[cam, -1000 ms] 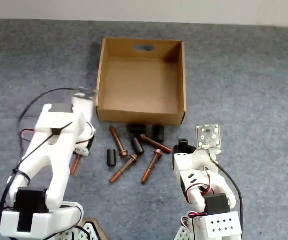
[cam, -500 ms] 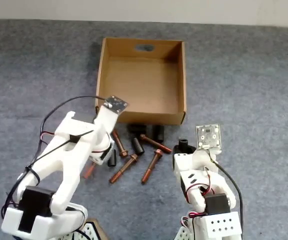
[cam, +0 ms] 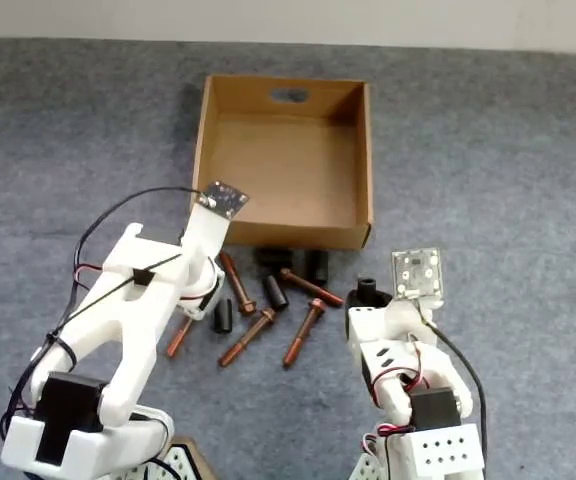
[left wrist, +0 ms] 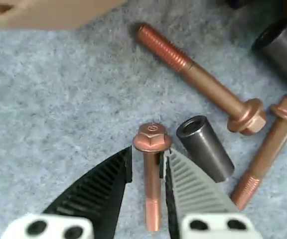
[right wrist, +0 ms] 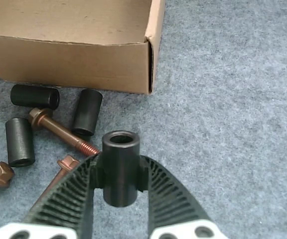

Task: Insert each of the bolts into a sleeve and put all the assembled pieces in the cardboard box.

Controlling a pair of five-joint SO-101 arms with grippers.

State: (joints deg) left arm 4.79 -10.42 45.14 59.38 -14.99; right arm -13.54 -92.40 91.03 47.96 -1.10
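Observation:
My left gripper [left wrist: 147, 158] is part open around a copper bolt [left wrist: 152, 191], its hex head pointing away from me, low over the carpet. In the high view that bolt [cam: 178, 338] sticks out below the left gripper [cam: 192, 312], just left of the pile. A black sleeve [left wrist: 203, 147] lies right beside it. My right gripper [right wrist: 120, 169] is shut on an upright black sleeve [right wrist: 120, 149], hole facing up, at the pile's right [cam: 370, 292]. Several loose bolts [cam: 248, 337] and sleeves [cam: 275, 292] lie in front of the cardboard box [cam: 200, 150], which holds nothing.
The box's front wall [right wrist: 73, 62] stands close behind the loose parts. Grey carpet stretches open to the right of the box [right wrist: 233, 99] and on the far left of the table [cam: 48, 200]. A black cable [cam: 108, 225] loops over the left arm.
The left arm swung right from the table's left side toward the pile, bringing the bolt with it. The right arm and its sleeve have kept still.

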